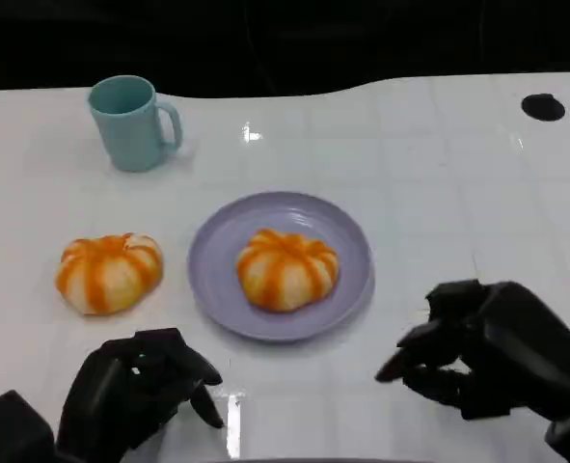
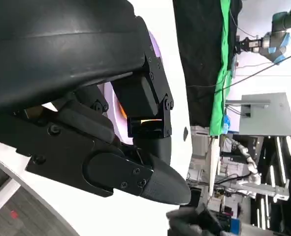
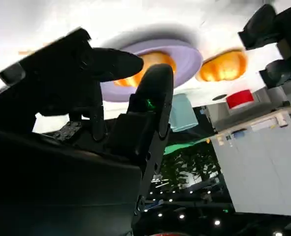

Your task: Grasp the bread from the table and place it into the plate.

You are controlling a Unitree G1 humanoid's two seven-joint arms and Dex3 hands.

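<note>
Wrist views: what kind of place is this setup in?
Likely a robotics lab or demo hall. Past the white table, the left wrist view shows another robot arm and a green curtain; the right wrist view shows ceiling spotlights and a white partition.

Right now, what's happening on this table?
A humanoid robot is working with bread and a purple plate. One orange-striped bun already sits on the plate; another bun lies on the table beside it, near a teal mug. The left hand and right hand hover near the table's front edge, holding nothing.
</note>
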